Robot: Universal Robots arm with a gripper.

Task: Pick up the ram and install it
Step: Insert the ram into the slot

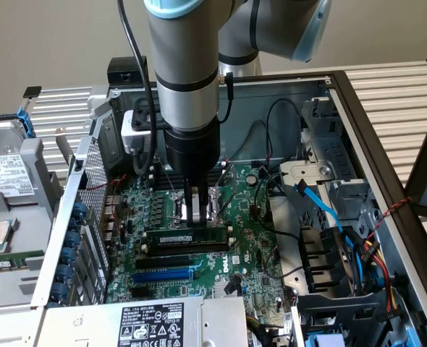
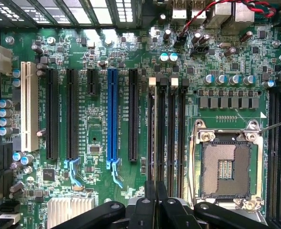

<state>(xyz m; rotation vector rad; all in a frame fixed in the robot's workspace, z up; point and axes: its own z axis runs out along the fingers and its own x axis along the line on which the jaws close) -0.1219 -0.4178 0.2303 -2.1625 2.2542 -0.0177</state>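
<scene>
One pincer [image 1: 195, 219] tight on the ram's [image 1: 177, 237] top edge, empty slots [image 1: 199, 248] alongside

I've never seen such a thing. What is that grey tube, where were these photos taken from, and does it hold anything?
The grey tube is a robot arm reaching into an open metal computer case. One picture comes from a camera standing outside; the other from a camera on the arm's wrist, looking down at the green motherboard. Its black gripper has its fingers drawn together. Right beneath it, a long thin green memory stick with a white label lies beside the long black slots. Whether they touch, I cannot tell.
</scene>
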